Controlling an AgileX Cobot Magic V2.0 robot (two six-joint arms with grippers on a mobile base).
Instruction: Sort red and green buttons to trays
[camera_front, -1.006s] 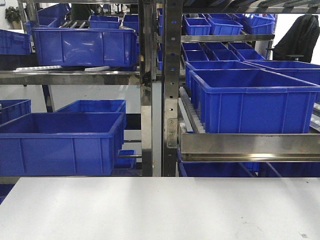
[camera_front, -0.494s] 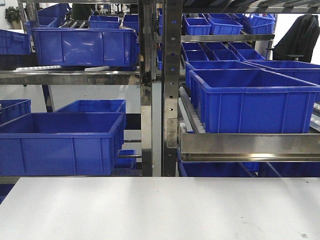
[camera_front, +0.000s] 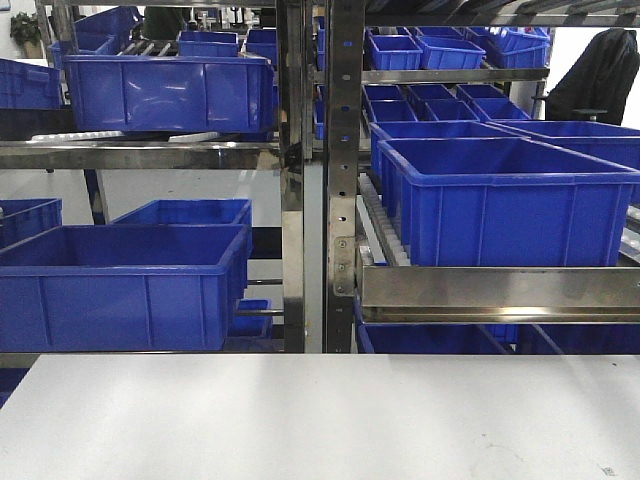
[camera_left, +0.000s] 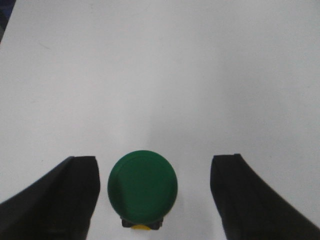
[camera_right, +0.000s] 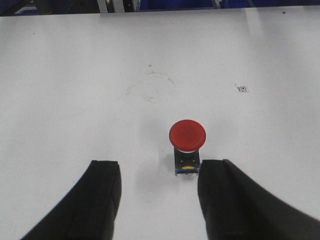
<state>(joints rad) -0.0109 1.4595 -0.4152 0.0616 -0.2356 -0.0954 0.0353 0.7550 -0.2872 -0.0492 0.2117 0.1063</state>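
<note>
Change: none that we see from the front; grasps pending.
Left end effector (camera_left: 154, 167): wide, straddling green button (camera_left: 142, 186).
Right end effector (camera_right: 160, 167): wide, red button (camera_right: 187, 134) just ahead.

So from where I'm standing it's basically a wall of blue. A pale grey bench (camera_front: 320, 420) runs across the front, and right behind it is a steel rack (camera_front: 340, 180) with shelves on both sides. There's a big blue crate (camera_front: 120, 290) low on the left, another crate (camera_front: 165, 95) on the shelf above it, and a large one (camera_front: 500, 205) on the right sitting on a roller shelf. Smaller blue bins (camera_front: 440, 50) are stacked up top, and a dark jacket (camera_front: 605, 75) hangs at the far right.
</note>
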